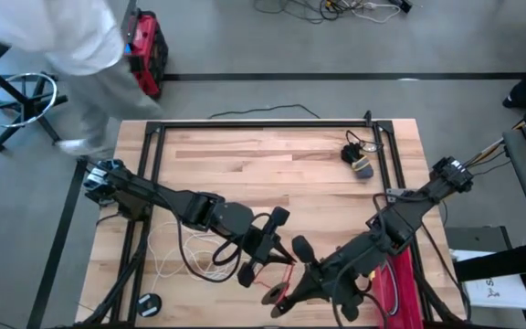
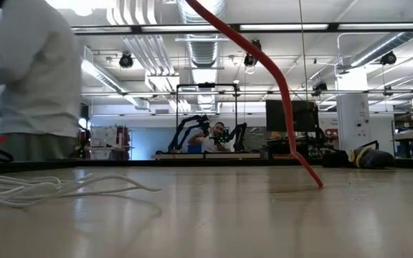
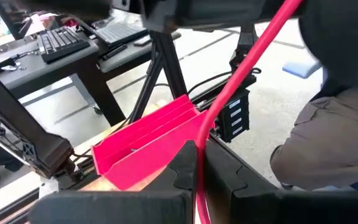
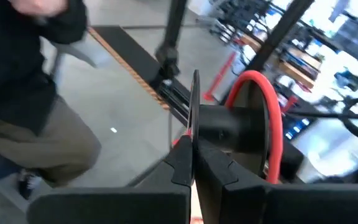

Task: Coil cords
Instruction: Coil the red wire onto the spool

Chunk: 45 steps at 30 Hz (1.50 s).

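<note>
My left gripper (image 1: 261, 249) sits low in the middle of the high view, its fingers (image 3: 182, 163) pinched tight on the red cord (image 3: 241, 68). My right gripper (image 1: 292, 285) is just beside it, lower and to the right, its fingers (image 4: 182, 163) likewise squeezed together on the same cord, which arches in a loop ahead of them. In the low view the red cord sweeps from top centre to the wooden table (image 1: 272, 155). The white cord (image 2: 41, 188) lies loose at lower left. A black cord (image 1: 358, 157) rests at upper right.
</note>
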### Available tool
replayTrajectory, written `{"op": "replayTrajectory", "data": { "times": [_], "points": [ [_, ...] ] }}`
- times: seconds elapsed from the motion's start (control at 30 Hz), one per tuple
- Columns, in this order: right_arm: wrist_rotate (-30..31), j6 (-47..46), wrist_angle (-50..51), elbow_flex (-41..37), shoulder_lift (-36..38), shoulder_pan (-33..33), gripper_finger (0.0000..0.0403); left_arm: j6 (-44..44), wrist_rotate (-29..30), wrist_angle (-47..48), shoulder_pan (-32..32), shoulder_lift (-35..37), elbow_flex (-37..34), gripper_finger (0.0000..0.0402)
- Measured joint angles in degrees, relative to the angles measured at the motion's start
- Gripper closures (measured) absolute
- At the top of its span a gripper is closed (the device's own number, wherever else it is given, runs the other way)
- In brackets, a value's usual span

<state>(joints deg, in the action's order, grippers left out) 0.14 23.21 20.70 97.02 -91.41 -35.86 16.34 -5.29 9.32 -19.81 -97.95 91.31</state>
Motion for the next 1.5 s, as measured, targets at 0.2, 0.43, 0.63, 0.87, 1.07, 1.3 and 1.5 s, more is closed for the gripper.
{"op": "replayTrajectory", "data": {
  "times": [0.2,0.43,0.63,0.87,1.07,1.3,1.5],
  "points": [
    [-0.11,1.98,-1.89,-0.03,0.28,-0.39,0.0403,-2.37,0.58,1.85,0.39,0.00,-0.74,0.0397],
    [5.20,2.80,0.16,-0.03,2.68,-0.47,0.0403,-6.57,0.02,2.37,0.37,0.17,-3.80,0.0398],
    [16.56,-2.10,8.37,-0.08,5.35,-1.49,0.0403,-12.25,0.58,9.93,-0.58,1.12,-4.35,0.0398],
    [25.17,-9.39,16.56,-0.05,6.09,-1.64,0.0403,-14.47,1.15,13.60,-1.85,2.45,-4.24,0.0398],
    [25.47,-17.27,23.14,-0.56,6.22,-1.66,0.0403,-14.94,5.20,16.64,-2.92,5.57,-4.20,0.0392],
    [22.22,-23.95,29.57,-0.62,5.83,-0.99,0.0403,-12.81,6.43,14.90,-3.46,8.12,-4.11,0.0391],
    [18.32,-24.69,29.57,-0.71,3.48,0.61,0.0403,-6.52,6.39,8.29,-3.66,8.17,-4.10,0.0392]
  ]
}}
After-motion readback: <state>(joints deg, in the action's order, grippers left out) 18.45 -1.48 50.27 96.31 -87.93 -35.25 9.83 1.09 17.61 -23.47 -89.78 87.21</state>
